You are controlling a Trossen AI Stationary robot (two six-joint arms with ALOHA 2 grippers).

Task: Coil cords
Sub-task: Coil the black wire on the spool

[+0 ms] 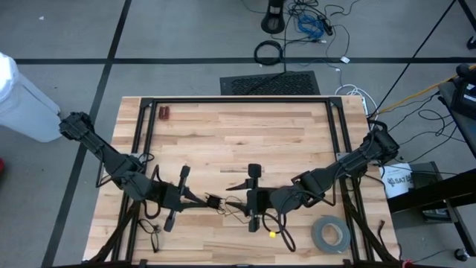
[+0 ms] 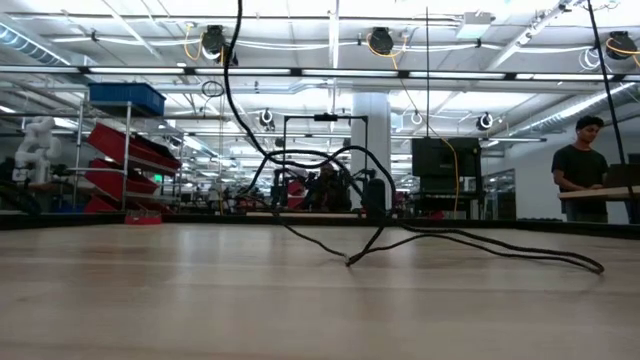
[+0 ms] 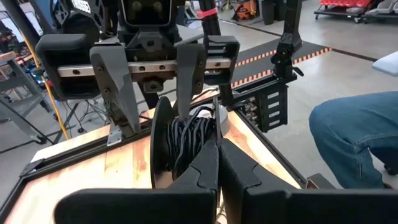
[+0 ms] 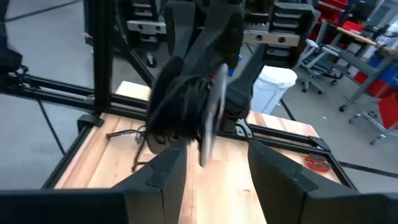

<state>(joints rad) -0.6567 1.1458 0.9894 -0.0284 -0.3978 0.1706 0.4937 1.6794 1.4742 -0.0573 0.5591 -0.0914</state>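
Observation:
The cords are a thin black cord wound into a bundle (image 3: 186,138) on a small spool with a dark disc (image 3: 160,146) and a grey disc (image 4: 210,121). My left gripper (image 1: 207,199) is shut on it above the table's near middle. My right gripper (image 1: 230,196) faces it from the table's right, open; its fingers (image 3: 186,74) stop just short of the spool, and in its wrist view (image 4: 217,171) a disc of the spool shows between their tips. Loose strands (image 1: 239,213) hang to the table; one end (image 2: 350,262) rests on the wood. My left gripper pinches the spool's dark disc (image 3: 221,118) at its rim between its two shut fingers. The fingers come nearly level from the table's left. The spool is lifted clear of the table, disc on edge, with the wound cord (image 4: 177,112) beside the fingers and slack strands hanging below.
A grey tape roll (image 1: 330,234) lies at the near right and a small yellow thing (image 1: 273,234) near it. A small red-brown object (image 1: 164,113) sits at the far left. A black frame (image 1: 230,99) rims the table. A person (image 2: 582,165) stands beyond it.

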